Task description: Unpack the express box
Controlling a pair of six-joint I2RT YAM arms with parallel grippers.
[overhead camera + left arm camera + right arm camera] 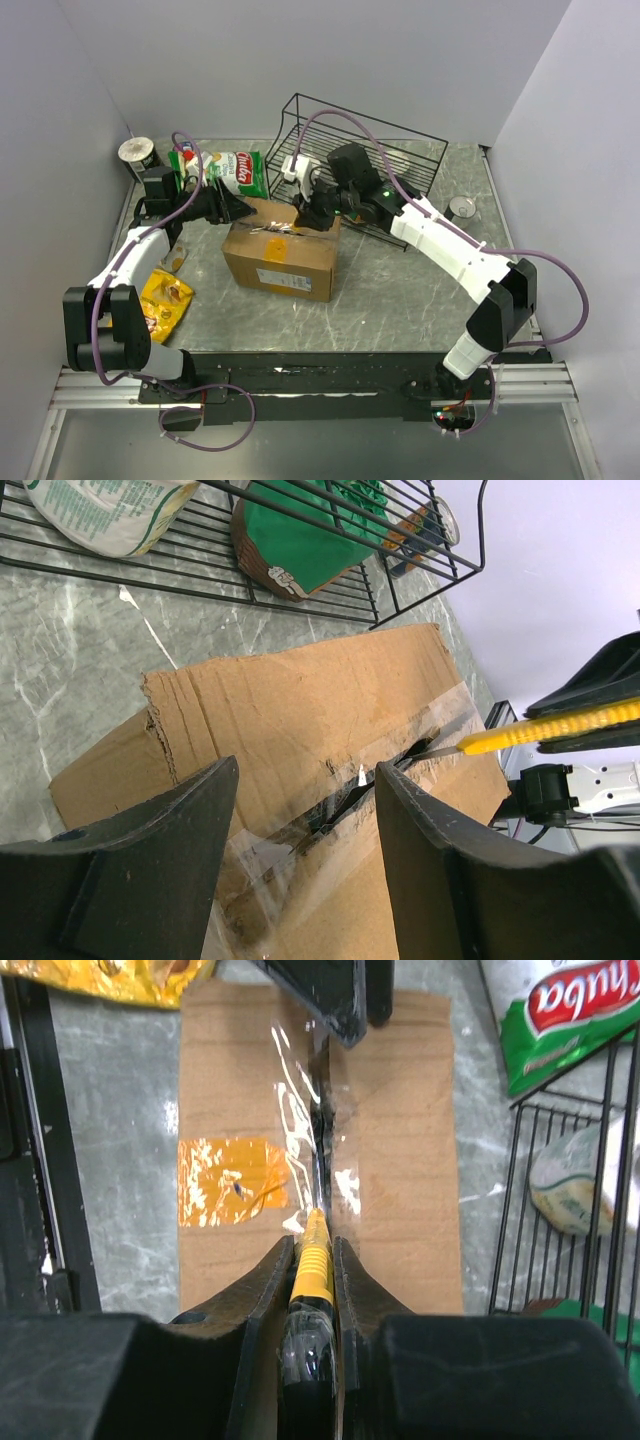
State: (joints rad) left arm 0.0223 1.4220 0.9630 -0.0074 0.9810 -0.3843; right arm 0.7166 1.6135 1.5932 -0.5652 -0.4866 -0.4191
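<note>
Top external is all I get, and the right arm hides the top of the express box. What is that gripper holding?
Observer: The right gripper is shut on a yellow utility knife.
Operator: Where is the blade?
Observer: Its tip is in the seam between the flaps of the express box, where clear tape runs along the seam.
Operator: And the left gripper?
Observer: The left gripper is open over the same seam at the end opposite the knife, both fingertips on the rack side; I cannot tell whether it touches the cardboard.
</note>
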